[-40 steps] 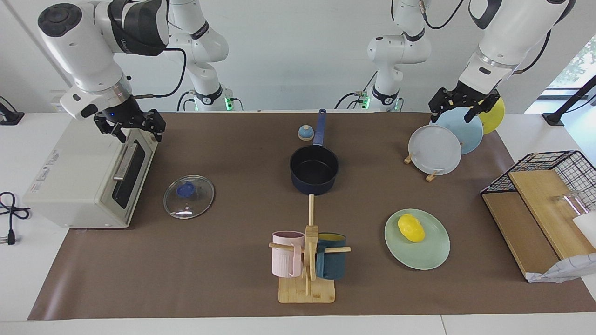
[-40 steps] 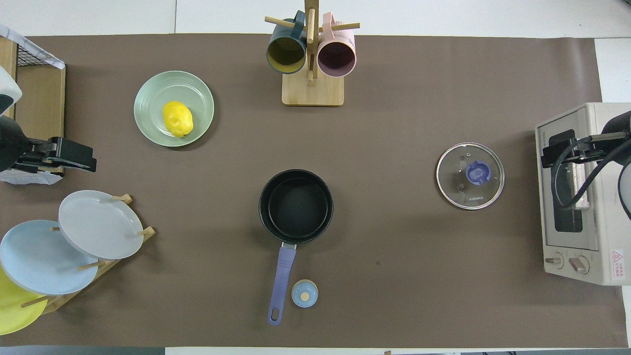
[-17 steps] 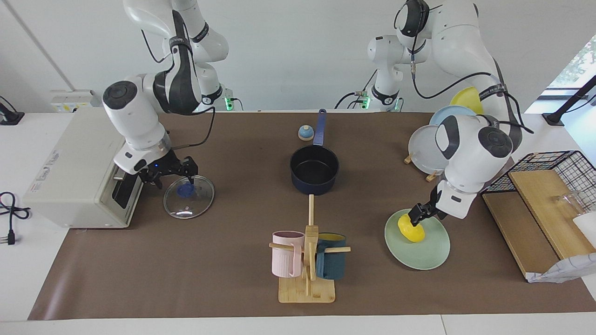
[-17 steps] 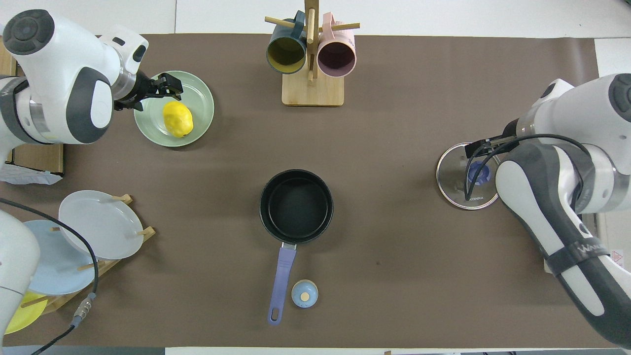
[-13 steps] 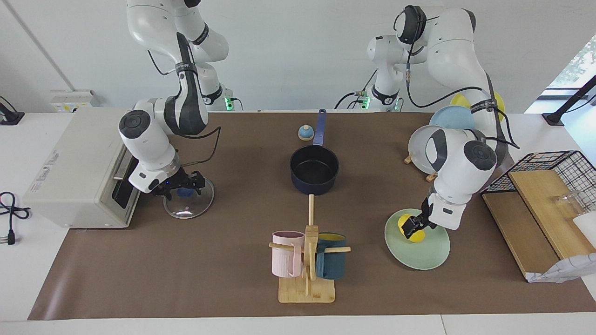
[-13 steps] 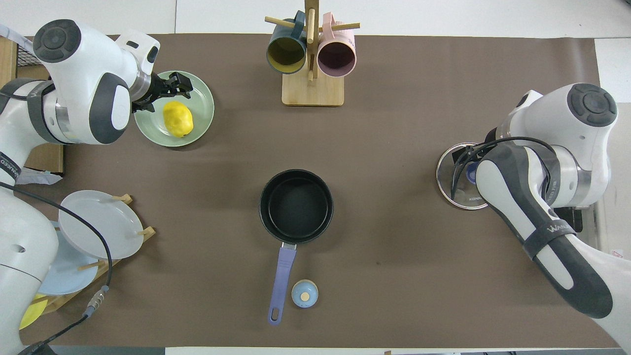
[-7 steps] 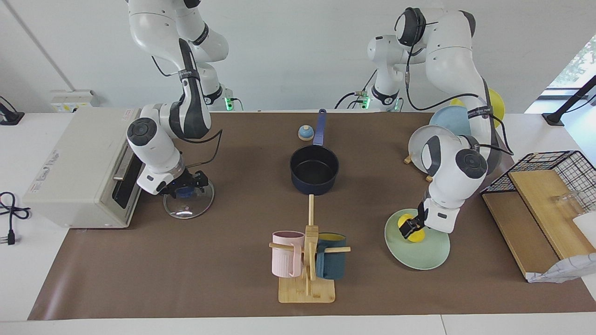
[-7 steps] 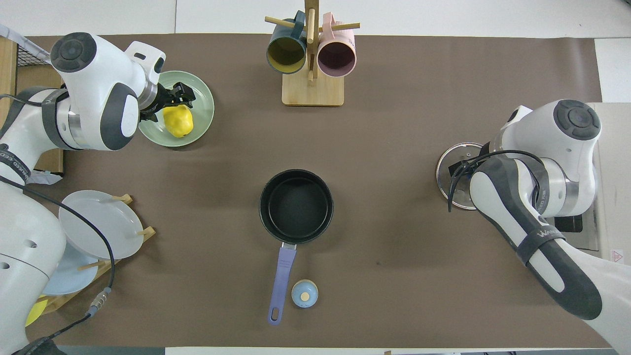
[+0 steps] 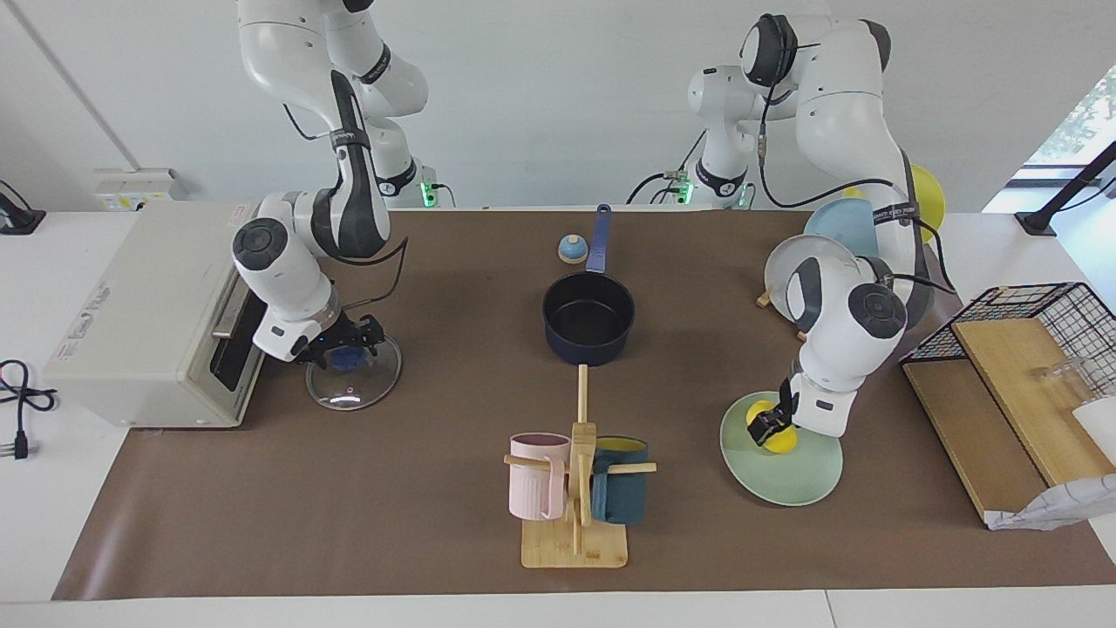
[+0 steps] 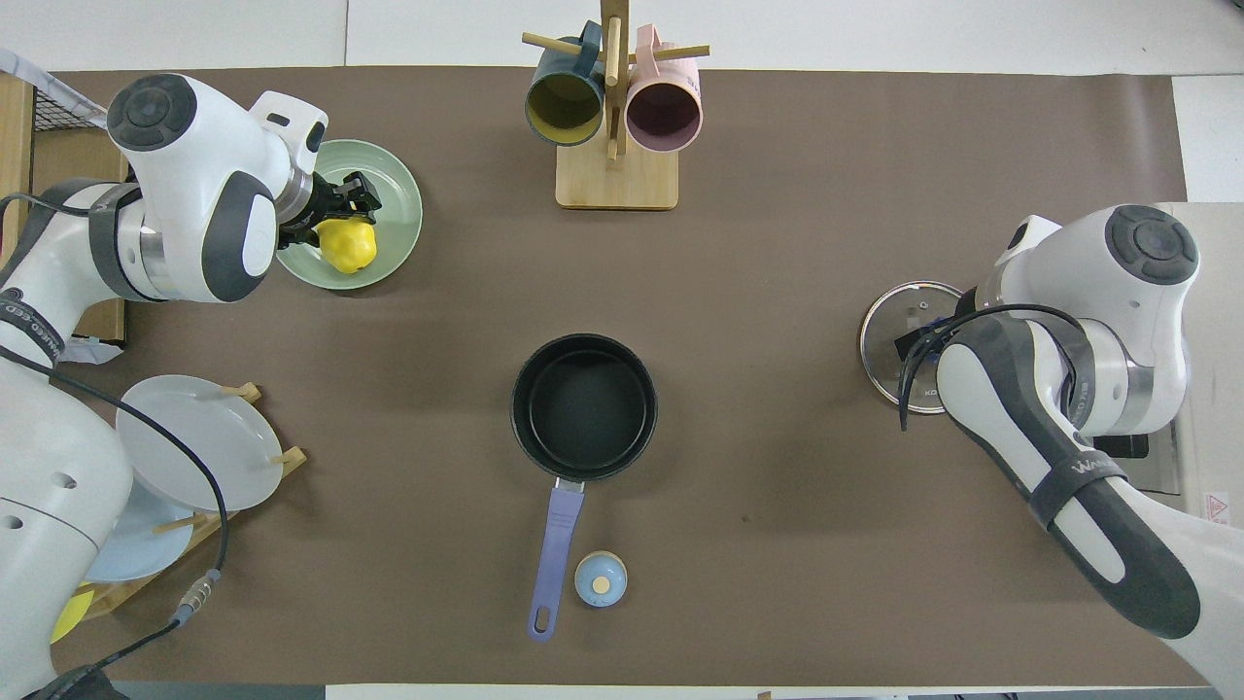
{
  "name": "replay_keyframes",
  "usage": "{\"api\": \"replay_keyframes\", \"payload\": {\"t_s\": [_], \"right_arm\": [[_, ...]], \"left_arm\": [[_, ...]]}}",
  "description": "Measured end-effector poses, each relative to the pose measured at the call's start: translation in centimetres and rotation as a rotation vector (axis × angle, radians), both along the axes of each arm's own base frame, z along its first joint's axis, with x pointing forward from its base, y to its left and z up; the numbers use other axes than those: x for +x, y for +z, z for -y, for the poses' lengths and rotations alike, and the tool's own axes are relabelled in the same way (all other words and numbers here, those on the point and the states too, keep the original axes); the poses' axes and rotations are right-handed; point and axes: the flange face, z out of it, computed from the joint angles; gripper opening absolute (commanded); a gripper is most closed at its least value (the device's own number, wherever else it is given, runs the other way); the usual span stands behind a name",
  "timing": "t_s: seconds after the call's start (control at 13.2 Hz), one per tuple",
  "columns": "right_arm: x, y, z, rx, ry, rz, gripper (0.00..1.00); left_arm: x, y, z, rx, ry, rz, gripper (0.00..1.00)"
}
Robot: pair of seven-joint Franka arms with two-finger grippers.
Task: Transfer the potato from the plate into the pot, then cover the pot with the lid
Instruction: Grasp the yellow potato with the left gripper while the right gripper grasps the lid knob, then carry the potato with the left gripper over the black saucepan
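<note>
Potato (image 10: 350, 248) pick-up from plate (image 10: 397, 199)
Left gripper (image 9: 767, 427) is closing around the potato, at plate's 6 o'clock overhead; judged light, rigid, smooth; mid-body hold advised; right gripper's (image 9: 347, 342) state over lid (image 9: 353, 392) cannot be told.

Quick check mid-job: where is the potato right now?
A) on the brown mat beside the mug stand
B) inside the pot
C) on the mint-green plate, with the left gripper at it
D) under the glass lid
C: the potato sits on the mint-green plate with the left gripper at it, and the pot is empty.
</note>
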Motion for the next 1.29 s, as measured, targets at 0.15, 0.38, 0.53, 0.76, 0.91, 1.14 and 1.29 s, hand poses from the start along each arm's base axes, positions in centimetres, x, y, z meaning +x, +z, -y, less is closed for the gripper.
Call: {"api": "replay_keyframes", "payload": {"t_s": [0.15,0.38,0.53,0.76,0.91,1.14,1.29], "right_arm": [[0.0,0.0,-0.1,0.0,0.001,-0.001,0.71],[0.0,0.2,-0.2,0.001,0.004,0.001,0.4],[-0.1,0.3,-0.3,0.001,0.006,-0.008,0.29],[0.7,1.8,-0.5,0.002,0.01,-0.011,0.24],[1.7,4.5,-1.1,0.003,0.021,-0.022,0.11],[2.8,10.5,-2.4,0.005,0.043,-0.046,0.0],[3.1,13.4,-2.5,0.006,0.045,-0.047,0.0]], "left_arm": [[0.1,0.3,0.0,-0.001,0.0,0.006,0.0],[0.6,2.1,0.1,-0.003,-0.001,0.017,0.0],[0.4,7.2,0.7,-0.008,-0.009,0.005,0.0],[-3.6,17.0,5.5,-0.07,-0.051,0.005,0.0],[-7.7,20.4,11.4,-0.082,-0.076,-0.001,0.0],[-14.5,18.3,20.3,-0.064,-0.157,-0.045,0.0],[-18.3,15.3,23.8,-0.068,-0.218,-0.027,0.0]]}}
